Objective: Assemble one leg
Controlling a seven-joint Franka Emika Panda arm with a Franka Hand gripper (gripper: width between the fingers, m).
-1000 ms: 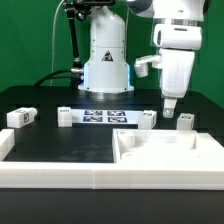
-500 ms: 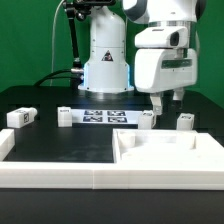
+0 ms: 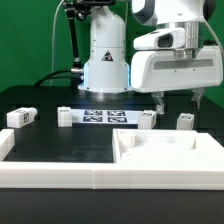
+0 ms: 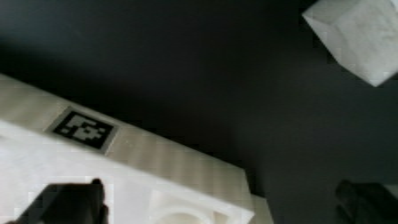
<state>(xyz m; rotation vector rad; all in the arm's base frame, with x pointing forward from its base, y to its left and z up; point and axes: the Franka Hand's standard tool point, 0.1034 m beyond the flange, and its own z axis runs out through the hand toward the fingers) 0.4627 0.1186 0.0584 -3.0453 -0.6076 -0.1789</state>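
Observation:
Small white legs stand on the black table in the exterior view: one leg point(image 3: 147, 119) just below my left finger, another leg point(image 3: 185, 121) to the exterior view's right of it, and two more at the left point(image 3: 65, 117), point(image 3: 22, 117). My gripper point(image 3: 180, 100) hangs above the table behind the large white rimmed panel point(image 3: 165, 150), open and empty. In the wrist view my gripper point(image 4: 217, 205) is open, with the tagged panel corner point(image 4: 80, 127) between the dark fingers point(image 4: 71, 205). A white block point(image 4: 356, 35) lies farther off.
The marker board point(image 3: 105, 116) lies flat in front of the robot base point(image 3: 105, 60). A long white rim point(image 3: 60, 180) runs along the near side of the table.
The hand has turned about its vertical axis, so both fingers now show spread wide apart. It has also shifted slightly toward the exterior view's right. The parts have not moved.

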